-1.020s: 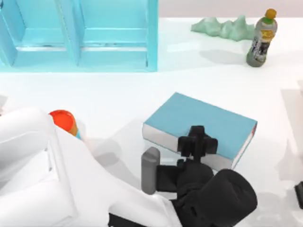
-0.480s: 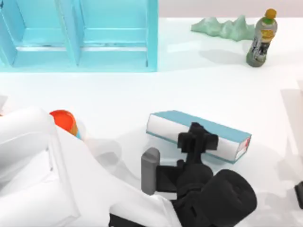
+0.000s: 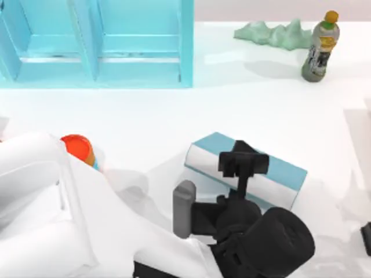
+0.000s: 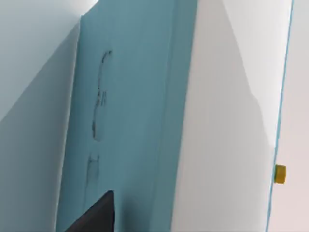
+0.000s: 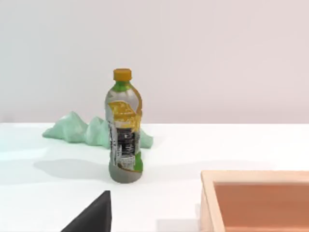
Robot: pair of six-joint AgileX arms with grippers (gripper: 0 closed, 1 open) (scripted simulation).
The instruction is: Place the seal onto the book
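Observation:
The book (image 3: 284,171), teal cover and white page edges, lies tilted at the table's middle right, one long side raised. My left gripper (image 3: 243,163) is right over its near edge and touches it. In the left wrist view the book (image 4: 130,121) is very close, with one dark finger (image 4: 96,217) off to the side, so the jaws stand open. I cannot tell whether the fingers straddle the book's edge. The seal is hidden. My right gripper (image 3: 366,237) is parked at the table's right edge, and its finger (image 5: 94,215) also sits wide to the side.
A turquoise shelf unit (image 3: 98,43) fills the back left. An orange canister with a blue band (image 3: 78,147) stands beside my left arm. A bottle (image 3: 320,46) and a pale green lump (image 3: 272,33) are at the back right. A wooden tray (image 5: 260,198) lies near the right gripper.
The book went from lying flat to tipped up on its long side, then turned partway back. My left gripper moved slightly away from me over it.

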